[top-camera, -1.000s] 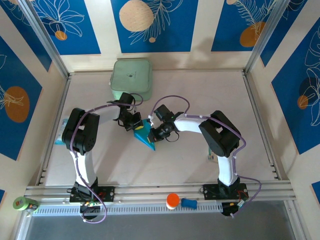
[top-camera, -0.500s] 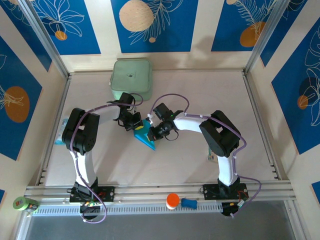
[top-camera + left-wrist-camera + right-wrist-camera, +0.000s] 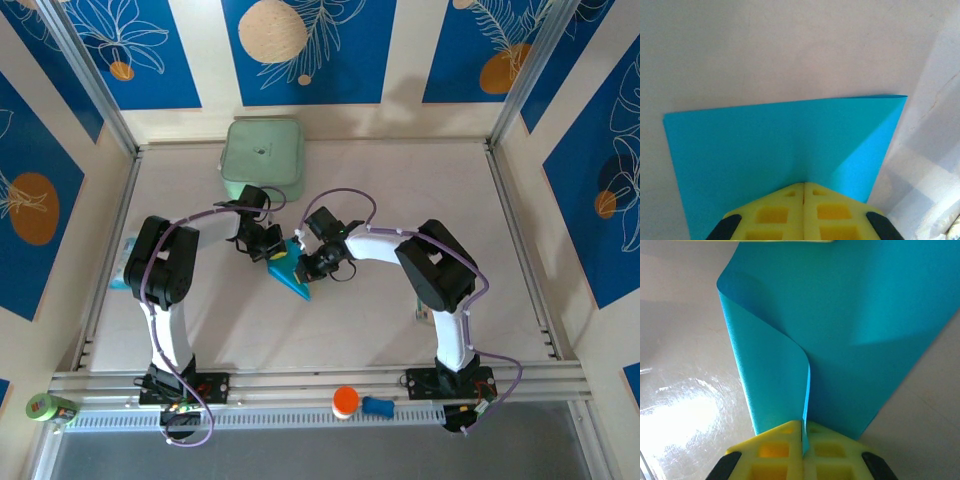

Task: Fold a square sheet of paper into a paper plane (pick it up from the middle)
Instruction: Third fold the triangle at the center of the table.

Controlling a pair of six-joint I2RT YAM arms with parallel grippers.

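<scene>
Mid-table, between the two arms, the sheet sits as a narrow cyan wedge with its point toward the near edge. The left gripper meets its far-left side and the right gripper its right side, so the two heads almost face each other across the paper.

From the right wrist, the yellow fingers are pressed together on the sheet. One edge curls over from the left and runs straight down into the seam between them. Beyond the curl the paper spreads wide and smooth, with a soft shadow across its right part and bare table on both sides.

From the left wrist, the yellow fingers are also closed tight, and their tips sit at the near edge of the sheet. The paper fans out flat beyond them, with a faint line rising from the seam and a lighter triangle at the right corner. Whether any paper is nipped between these fingers I cannot tell.

At the far side of the table, well apart from the sheet, stands the green box. A small packet lies at the left edge, partly behind the left arm. Along the near rail sit an orange-capped item, a blue piece just beside it, and a green can at the left corner.
</scene>
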